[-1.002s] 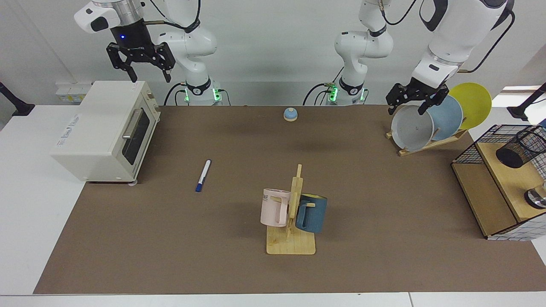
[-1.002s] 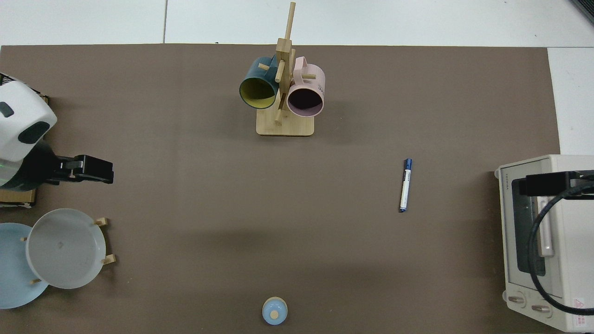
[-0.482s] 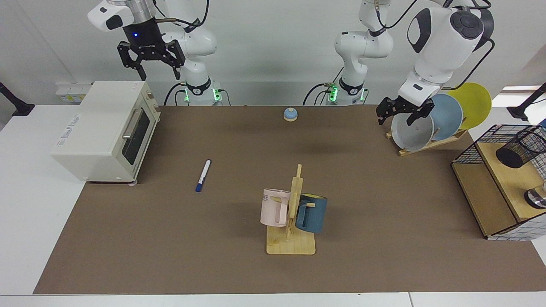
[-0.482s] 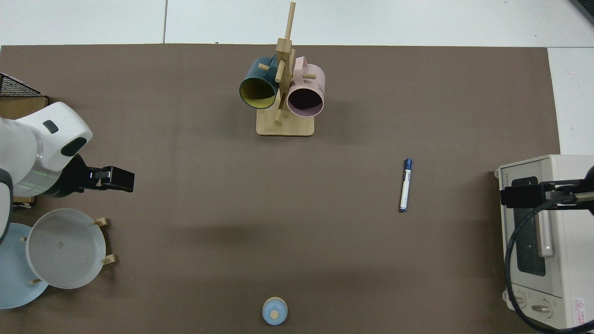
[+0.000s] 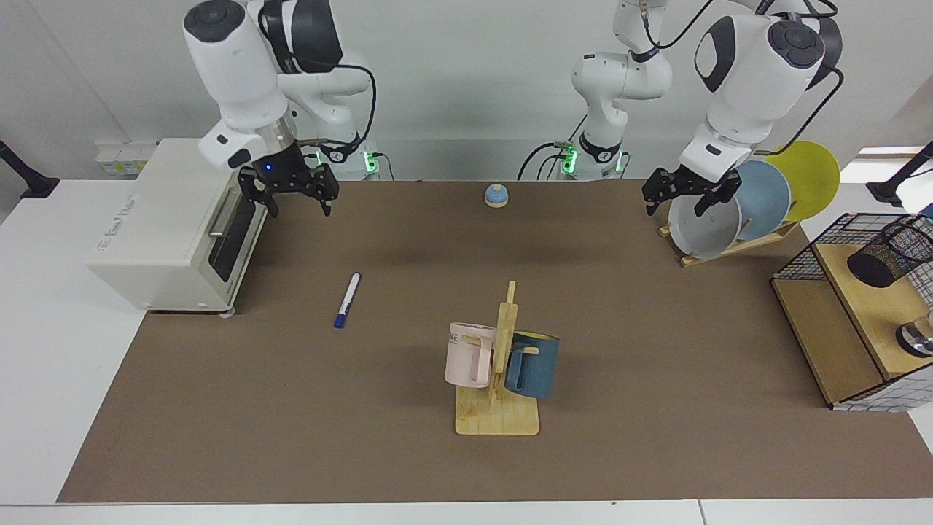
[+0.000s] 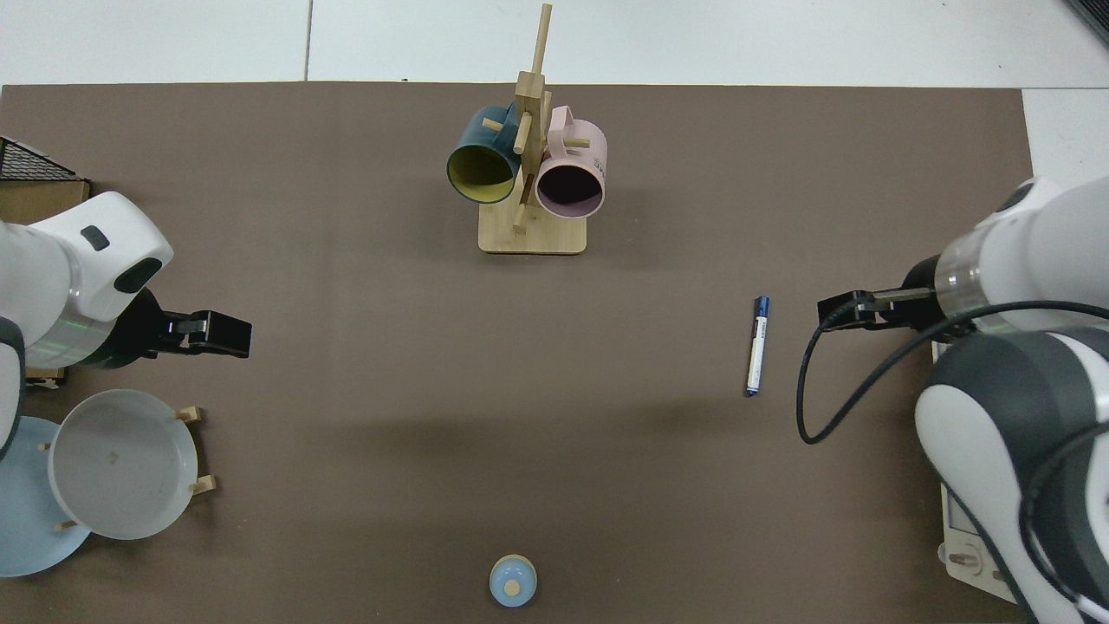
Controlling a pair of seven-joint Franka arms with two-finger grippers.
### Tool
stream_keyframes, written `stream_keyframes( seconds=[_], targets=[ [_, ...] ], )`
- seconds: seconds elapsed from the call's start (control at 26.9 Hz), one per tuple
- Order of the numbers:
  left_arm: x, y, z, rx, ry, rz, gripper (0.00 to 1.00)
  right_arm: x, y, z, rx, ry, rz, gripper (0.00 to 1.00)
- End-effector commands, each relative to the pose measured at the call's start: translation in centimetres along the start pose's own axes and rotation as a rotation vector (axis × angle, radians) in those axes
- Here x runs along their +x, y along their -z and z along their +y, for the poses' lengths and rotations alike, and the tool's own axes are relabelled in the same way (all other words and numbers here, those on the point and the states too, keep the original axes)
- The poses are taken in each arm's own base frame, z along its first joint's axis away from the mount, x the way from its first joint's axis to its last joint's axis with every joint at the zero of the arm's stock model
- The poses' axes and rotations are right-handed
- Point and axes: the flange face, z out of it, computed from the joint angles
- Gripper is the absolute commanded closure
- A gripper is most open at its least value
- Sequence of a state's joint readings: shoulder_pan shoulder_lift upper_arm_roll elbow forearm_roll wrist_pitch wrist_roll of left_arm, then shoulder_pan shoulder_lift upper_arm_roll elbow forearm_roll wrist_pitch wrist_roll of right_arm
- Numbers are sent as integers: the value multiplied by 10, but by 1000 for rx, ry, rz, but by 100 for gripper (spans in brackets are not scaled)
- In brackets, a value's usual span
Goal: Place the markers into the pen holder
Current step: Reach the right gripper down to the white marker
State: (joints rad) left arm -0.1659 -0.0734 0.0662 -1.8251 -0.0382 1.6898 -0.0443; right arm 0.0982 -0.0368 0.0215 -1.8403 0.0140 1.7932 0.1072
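Right gripper [image 5: 294,198], fingers spread, should drop square over the slim white blue-capped marker [image 5: 347,300] mid-barrel; left gripper [image 5: 684,197] waits spread too.

Brown table [image 5: 656,437] holds marker [image 5: 347,300], mug rack [image 5: 498,417], toaster oven [image 5: 175,226].
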Motion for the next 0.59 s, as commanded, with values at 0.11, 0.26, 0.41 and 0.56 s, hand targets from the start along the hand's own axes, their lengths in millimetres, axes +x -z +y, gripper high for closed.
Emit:
stream_keyframes(
  seconds=[0.11, 0.26, 0.41, 0.56],
  targets=[
    [-10, -2, 1, -18, -15, 10, 0, 32, -85, -3, 8, -8, 5, 0],
    [-10, -3, 1, -17, -15, 7, 0, 41, -111, -13, 8, -29, -2, 0],
    [-10, -3, 0, -18, -13, 9, 0, 52, -139, -15, 10, -61, 6, 0],
    [-10, -4, -1, -18, -12, 7, 0, 57, -167, -17, 8, -93, -4, 0]
  ],
)
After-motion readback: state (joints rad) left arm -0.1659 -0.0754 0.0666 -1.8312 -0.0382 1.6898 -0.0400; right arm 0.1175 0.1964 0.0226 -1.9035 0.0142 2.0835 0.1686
